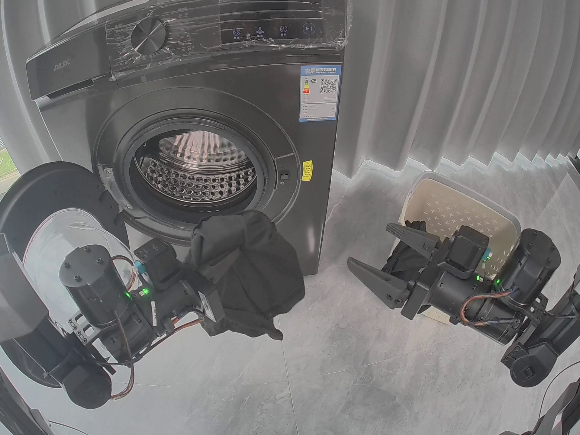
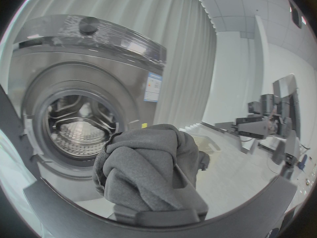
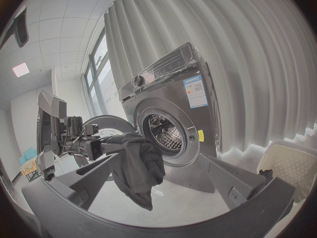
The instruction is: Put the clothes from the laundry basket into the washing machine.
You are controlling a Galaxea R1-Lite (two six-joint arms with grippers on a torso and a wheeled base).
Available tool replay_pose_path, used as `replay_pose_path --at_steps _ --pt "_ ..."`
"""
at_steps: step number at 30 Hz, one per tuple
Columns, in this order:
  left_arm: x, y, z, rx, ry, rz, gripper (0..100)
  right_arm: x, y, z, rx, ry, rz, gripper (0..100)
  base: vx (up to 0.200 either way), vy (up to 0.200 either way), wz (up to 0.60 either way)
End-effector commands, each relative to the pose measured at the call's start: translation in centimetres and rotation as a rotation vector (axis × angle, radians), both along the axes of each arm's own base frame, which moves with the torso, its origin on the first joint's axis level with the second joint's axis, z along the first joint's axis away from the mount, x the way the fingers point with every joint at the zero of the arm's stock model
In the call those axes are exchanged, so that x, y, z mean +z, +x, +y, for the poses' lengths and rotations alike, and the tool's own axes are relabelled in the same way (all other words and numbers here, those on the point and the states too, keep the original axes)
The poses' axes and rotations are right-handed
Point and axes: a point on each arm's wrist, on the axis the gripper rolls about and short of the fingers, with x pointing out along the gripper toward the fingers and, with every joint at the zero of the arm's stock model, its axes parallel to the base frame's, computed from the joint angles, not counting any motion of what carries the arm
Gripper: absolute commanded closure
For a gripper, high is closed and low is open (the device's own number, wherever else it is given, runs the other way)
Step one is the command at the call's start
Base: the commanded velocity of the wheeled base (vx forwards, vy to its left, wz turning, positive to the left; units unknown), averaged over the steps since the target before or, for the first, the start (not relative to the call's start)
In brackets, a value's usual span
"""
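Grey steel front and an open round door [image 1: 48, 194] mark the washing machine [image 1: 199, 92] in the head view. Clear plastic film covers its control panel, where a dial [image 1: 148, 35] sits. A blue-and-white label [image 1: 319, 93] is stuck at the upper corner of the front and a small yellow sticker [image 1: 307, 170] beside the opening; their print is too small to make out. The drum [image 1: 193, 170] shows bare metal. The left gripper [image 1: 211, 309] pinches a dark garment [image 1: 248, 273], which hangs in front of the lower rim of the opening, outside the drum and above the tiled floor [image 1: 338, 370]. The right gripper [image 1: 371, 246] hangs with its fingers spread wide, holding nothing, just beside the laundry basket [image 1: 465, 203]. The basket stands on the floor by the curtain [image 1: 459, 61], with a dark cloth [image 1: 405, 258] in it.

From the left wrist, the garment [image 2: 148, 169] bunches over the fingers [image 2: 165, 217] that clamp it, with the open drum behind and the label [image 2: 152, 87] on the front panel. The right gripper [image 2: 231, 127] shows farther off.

From the right wrist, the spread fingers [image 3: 228, 179] frame the machine [image 3: 185, 123]. The garment [image 3: 138, 169] droops from the left gripper [image 3: 109, 147] before the opening, clear of the floor. The basket [image 3: 290, 162] stands well apart from the machine, with the dark cloth [image 3: 265, 175] at its near edge.
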Motion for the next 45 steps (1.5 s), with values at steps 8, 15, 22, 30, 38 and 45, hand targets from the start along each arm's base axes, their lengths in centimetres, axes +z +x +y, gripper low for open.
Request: replay_pose_path --at_steps 8,15,22,30,38,45 --pt "0.0 -0.8 1.6 0.261 -0.004 0.02 100 0.3 -0.7 -1.7 -0.036 -0.001 0.0 0 0.0 0.0 0.0" --pt "-0.8 0.8 3.7 0.373 0.01 0.045 100 0.4 -0.2 -2.5 -0.069 0.001 -0.001 0 0.0 0.0 0.0" --pt "-0.7 0.6 3.5 0.373 0.019 0.039 100 0.1 -0.1 -2.3 -0.067 -0.001 0.007 0 0.0 0.0 0.0" --pt "-0.6 0.7 3.6 0.375 0.012 0.037 100 0.2 -0.1 -2.3 -0.067 0.001 0.005 0 0.05 0.0 0.0" --pt "-1.7 1.3 3.3 0.378 0.041 0.068 100 0.2 -0.2 -2.1 -0.06 0.0 0.006 0 0.2 0.0 0.0" --pt "-2.6 1.7 3.0 0.375 0.062 0.094 100 0.1 -0.2 -2.2 -0.059 -0.001 0.01 0 0.057 0.0 0.0"
